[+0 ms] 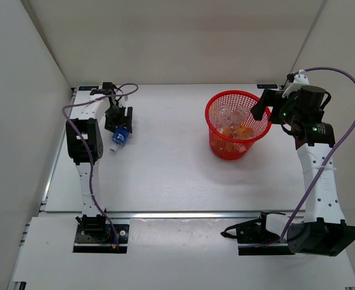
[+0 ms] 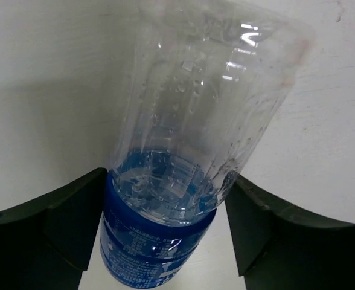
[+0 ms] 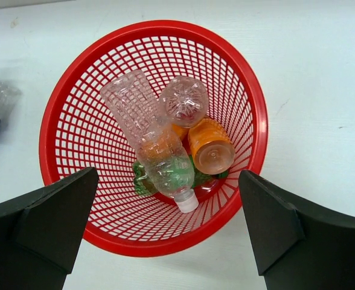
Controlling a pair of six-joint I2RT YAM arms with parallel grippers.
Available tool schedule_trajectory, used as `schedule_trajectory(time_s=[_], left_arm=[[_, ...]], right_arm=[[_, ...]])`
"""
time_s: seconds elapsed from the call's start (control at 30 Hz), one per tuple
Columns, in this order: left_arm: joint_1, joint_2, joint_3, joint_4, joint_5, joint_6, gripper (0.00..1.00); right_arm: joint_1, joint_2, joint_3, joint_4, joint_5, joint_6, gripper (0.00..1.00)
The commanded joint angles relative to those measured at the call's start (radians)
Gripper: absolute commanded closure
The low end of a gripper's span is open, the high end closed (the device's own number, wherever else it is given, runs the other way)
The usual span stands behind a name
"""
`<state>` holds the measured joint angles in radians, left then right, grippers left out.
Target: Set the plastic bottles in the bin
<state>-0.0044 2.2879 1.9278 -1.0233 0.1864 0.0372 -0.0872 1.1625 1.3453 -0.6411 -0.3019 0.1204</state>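
One short of done, seemingly: spotted blue-labelled bottle [image 1: 121,136] outside bin [image 3: 165,27], flanked by left gripper [image 2: 165,205], grip unclear; found right gripper [image 3: 168,178] wide, empty.

Left tool [image 1: 118,127] at blue-labelled bottle [image 1: 121,138], bottles [image 1: 235,122] in red bin [image 1: 207,116]

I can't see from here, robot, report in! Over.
Left gripper straddles blue-labelled bottle on table, grip unclear. Right gripper open over bin. Other bottles binned. No obstacles between.
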Motion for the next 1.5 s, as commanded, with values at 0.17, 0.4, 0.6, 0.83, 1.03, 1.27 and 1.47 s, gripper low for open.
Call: schedule_trajectory(time_s=[0.17, 0.4, 0.6, 0.83, 1.03, 1.27, 1.47], left_arm=[[-0.042, -0.14, -0.036, 0.066, -0.012, -0.111, 0.39], [-0.107, -0.456, -0.193, 0.343, 0.036, -0.307, 0.46], [-0.4, -0.675, -0.288, 0.644, -0.222, -0.433, 0.42], [-0.664, -0.631, -0.32, 1.124, -0.404, -0.719, 0.35], [-0.819, -0.437, -0.167, 1.236, -0.47, -0.662, 0.34], [-0.868, -0.419, -0.253, 1.324, -0.528, -0.707, 0.34], [-0.913, -0.508, -0.411, 1.289, -0.496, -0.692, 0.01]], right_arm=[[-0.037, -0.109, -0.026, -0.011, 0.053, 0.004, 0.01], [-0.074, -0.222, -0.103, -0.068, 0.086, -0.011, 0.01], [-0.052, -0.29, -0.152, -0.062, 0.124, -0.011, 0.01], [0.007, -0.362, -0.19, -0.049, 0.247, 0.011, 0.01], [0.046, -0.409, -0.19, -0.052, 0.282, 0.015, 0.01], [0.053, -0.432, -0.186, -0.061, 0.371, -0.008, 0.01], [0.047, -0.411, -0.201, -0.058, 0.356, -0.001, 0.0]])
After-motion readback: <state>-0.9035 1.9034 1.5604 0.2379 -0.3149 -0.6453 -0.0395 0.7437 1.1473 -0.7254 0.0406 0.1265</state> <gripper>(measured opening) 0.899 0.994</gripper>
